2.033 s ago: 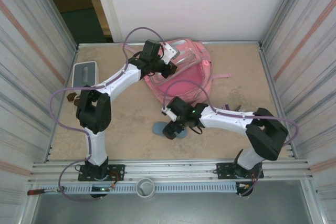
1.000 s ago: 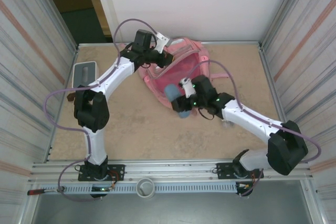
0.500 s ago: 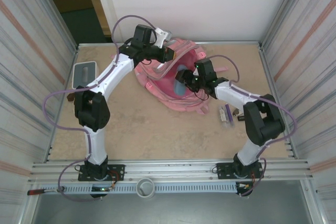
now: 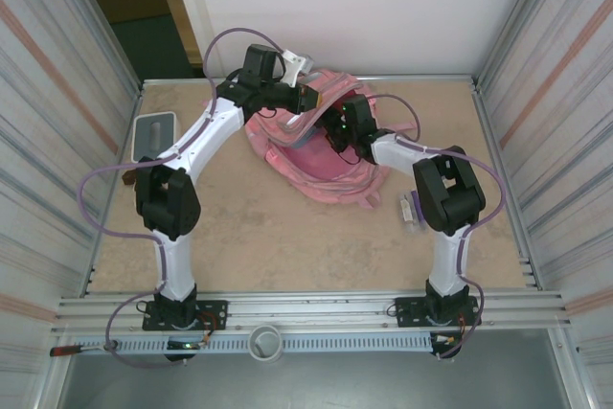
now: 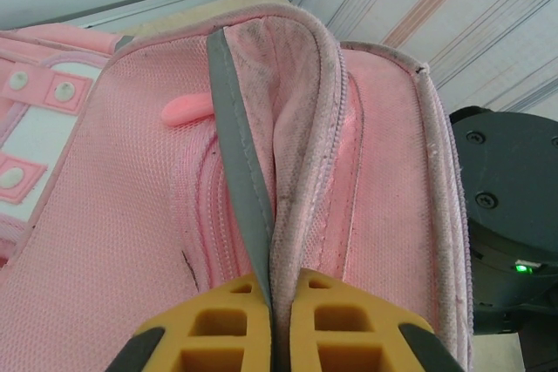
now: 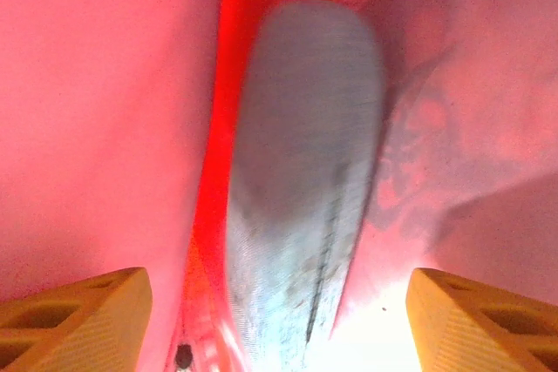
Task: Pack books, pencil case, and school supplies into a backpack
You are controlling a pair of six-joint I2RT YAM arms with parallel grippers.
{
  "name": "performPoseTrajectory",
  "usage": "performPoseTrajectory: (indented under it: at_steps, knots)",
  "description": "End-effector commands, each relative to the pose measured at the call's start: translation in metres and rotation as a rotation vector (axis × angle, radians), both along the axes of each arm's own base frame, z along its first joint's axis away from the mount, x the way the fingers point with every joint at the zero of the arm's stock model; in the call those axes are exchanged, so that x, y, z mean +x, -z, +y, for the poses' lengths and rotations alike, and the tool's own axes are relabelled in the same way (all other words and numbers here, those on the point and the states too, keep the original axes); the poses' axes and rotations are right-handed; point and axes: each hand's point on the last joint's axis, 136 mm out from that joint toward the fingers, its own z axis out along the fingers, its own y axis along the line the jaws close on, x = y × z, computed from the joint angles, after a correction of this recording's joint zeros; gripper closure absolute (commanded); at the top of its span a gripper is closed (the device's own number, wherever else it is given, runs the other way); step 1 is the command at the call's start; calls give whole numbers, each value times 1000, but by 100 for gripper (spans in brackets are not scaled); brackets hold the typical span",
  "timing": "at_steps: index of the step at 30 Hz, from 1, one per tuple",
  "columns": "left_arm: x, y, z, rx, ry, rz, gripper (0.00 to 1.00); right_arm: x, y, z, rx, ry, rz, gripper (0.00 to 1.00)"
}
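The pink backpack [image 4: 330, 168] lies at the back of the table with its mouth held up. My left gripper [image 4: 308, 98] [image 5: 272, 289] is shut on the backpack's rim, pinching the grey trim [image 5: 235, 154] and the pink edge together. My right gripper [image 4: 335, 127] [image 6: 279, 302] reaches inside the backpack and stands open, its yellow fingers [image 6: 78, 311] wide apart. The blue-grey pencil case [image 6: 301, 189] lies lengthwise between them on the pink lining [image 6: 105, 102], touching neither finger. A clear pen-like stick [image 4: 410, 210] lies on the table to the right of the backpack. The books are out of view.
A white box with a grey top [image 4: 153, 133] sits at the left edge, with small brown lumps [image 4: 127, 176] beside it. Metal walls close in the table on both sides. The right arm's black wrist [image 5: 506, 215] sits close beside the held rim.
My right gripper carried the pencil case from the table's front up into the backpack and opened there. The left gripper raised the backpack's rim and holds it.
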Motion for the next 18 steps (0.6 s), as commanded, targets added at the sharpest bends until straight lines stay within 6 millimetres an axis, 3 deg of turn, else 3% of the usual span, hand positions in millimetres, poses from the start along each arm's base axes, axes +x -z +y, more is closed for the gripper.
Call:
performPoseTrajectory:
  at_steps: [1, 4, 7, 13, 18]
  knots:
    - [-2, -67, -9, -122, 63, -178, 100, -6, -9, 6, -11, -34, -54, 40]
    - [-2, -64, -9, -119, 60, -174, 100, -1, -3, 9, -11, -47, -49, 57]
    - [-2, -62, -9, -122, 58, -167, 100, 9, 0, 13, -34, -74, -53, 66]
    - [-2, -60, -7, -118, 47, -161, 100, 20, -7, 21, 8, -146, -74, 71]
    - [-3, -58, -5, -112, 38, -160, 100, -8, -25, -5, -65, -183, -107, 67]
